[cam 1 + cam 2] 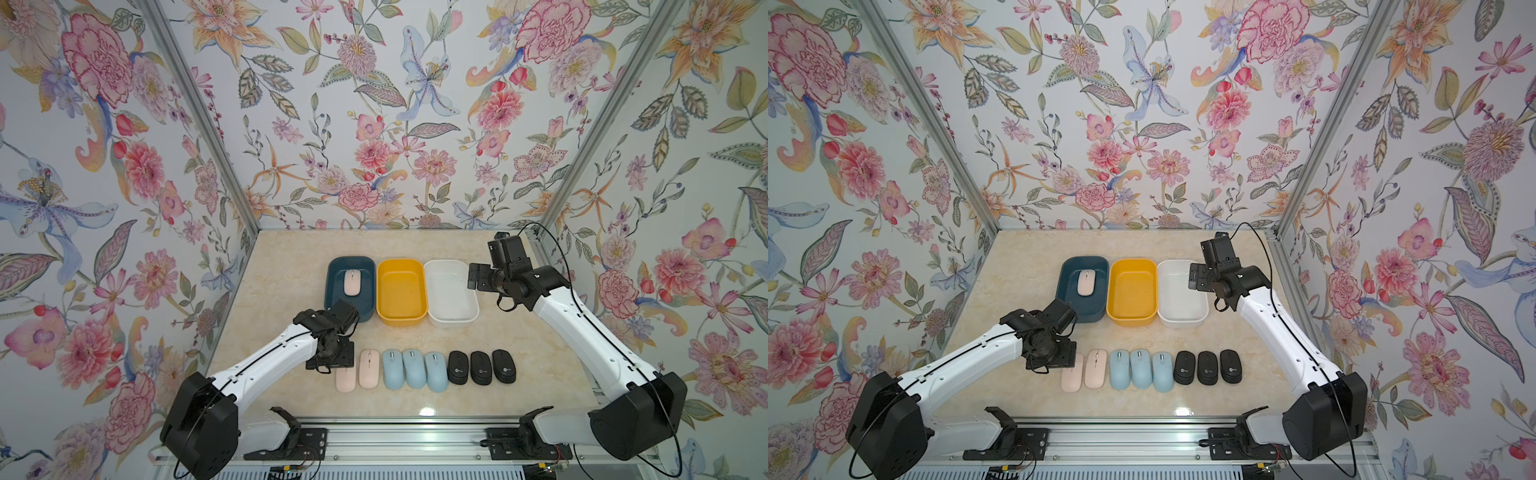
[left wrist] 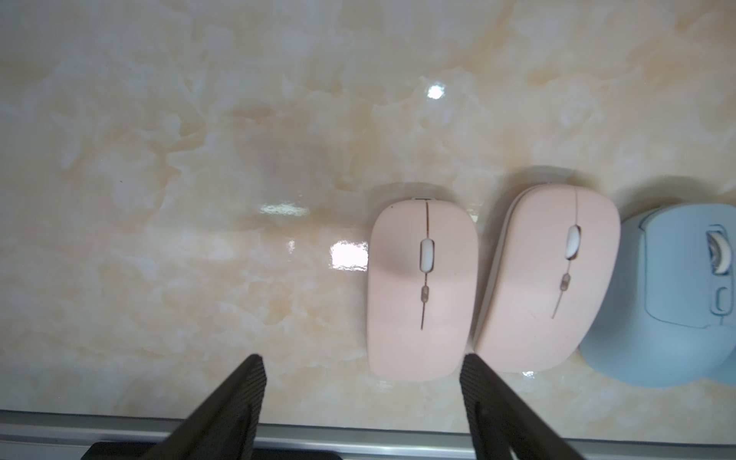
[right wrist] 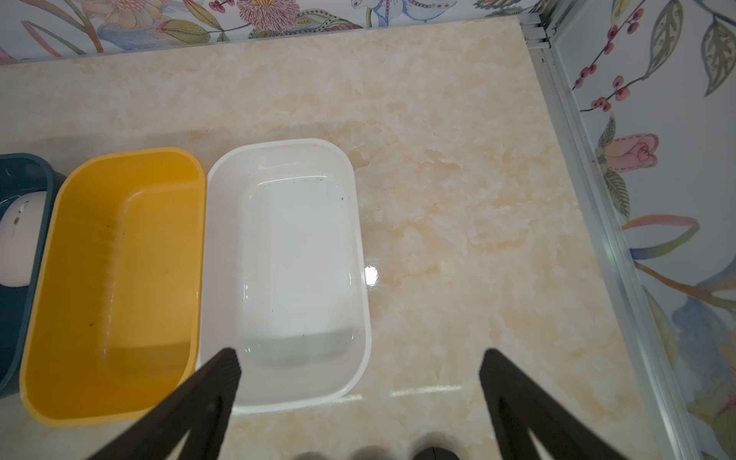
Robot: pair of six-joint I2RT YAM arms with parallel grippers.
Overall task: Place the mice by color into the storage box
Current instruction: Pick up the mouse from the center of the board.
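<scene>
One pale pink mouse (image 1: 352, 282) lies in the dark blue storage box (image 1: 332, 291). Near the table's front edge the other mice lie in a row: two pink (image 1: 369, 369), three light blue (image 1: 414, 368), three black (image 1: 481, 368). My left gripper (image 2: 362, 362) hangs open over the left end of the row. The leftmost pink mouse (image 2: 422, 290) lies just ahead of its fingertips, with nothing between them. My right gripper (image 3: 360, 354) is open and empty, raised beside the right edge of the white box (image 3: 360, 239).
The empty yellow box (image 1: 401, 318) stands between the blue box and the empty white box (image 1: 453, 322), all side by side behind the row. A metal rail (image 2: 358, 434) runs along the table's front edge, and flowered walls close the other sides.
</scene>
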